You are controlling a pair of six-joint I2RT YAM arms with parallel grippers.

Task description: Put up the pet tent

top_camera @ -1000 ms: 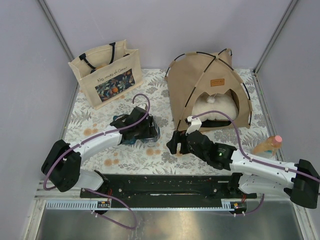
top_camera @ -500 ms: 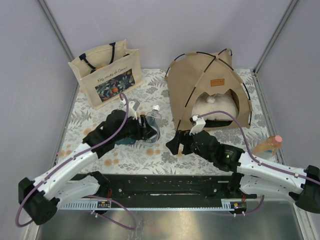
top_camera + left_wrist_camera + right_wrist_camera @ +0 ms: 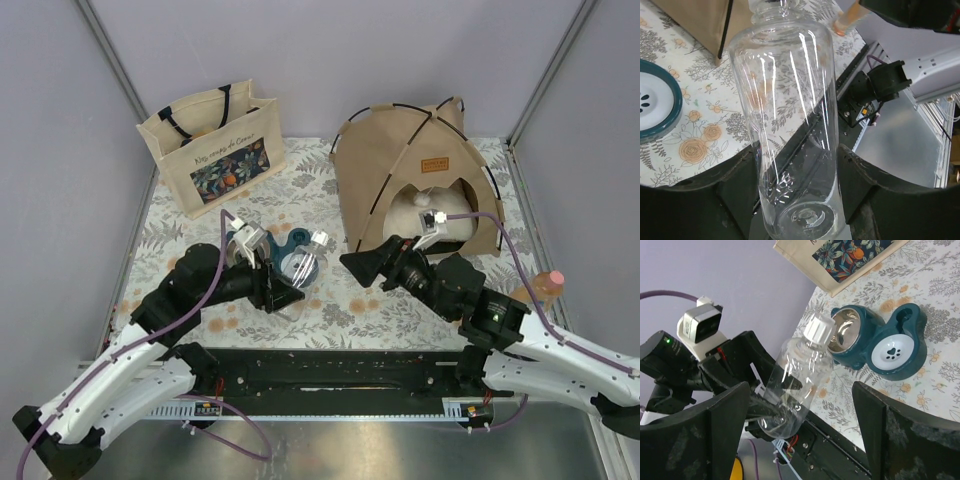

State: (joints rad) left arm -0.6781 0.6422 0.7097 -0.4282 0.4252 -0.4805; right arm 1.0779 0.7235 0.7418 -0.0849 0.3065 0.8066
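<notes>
Your pet tent (image 3: 395, 165) stands pitched at the back of the bench (image 3: 320, 180), just right of centre, pillow (image 3: 425, 215) inside; little looks left to do. Your left claw (image 3: 288, 288) grips a clear bottle (image 3: 790, 100); your right claw (image 3: 358, 265) gapes empty.

The left arm (image 3: 125, 355) and right arm (image 3: 560, 345) share one build — glossy white shell links between matte black joint housings. A thin purple cable (image 3: 662, 292) loops along each. The left wrist carries a small white camera block (image 3: 699, 322), with a green light (image 3: 666, 340) on the black housing beside it; the jaws are broad and matte black.
</notes>
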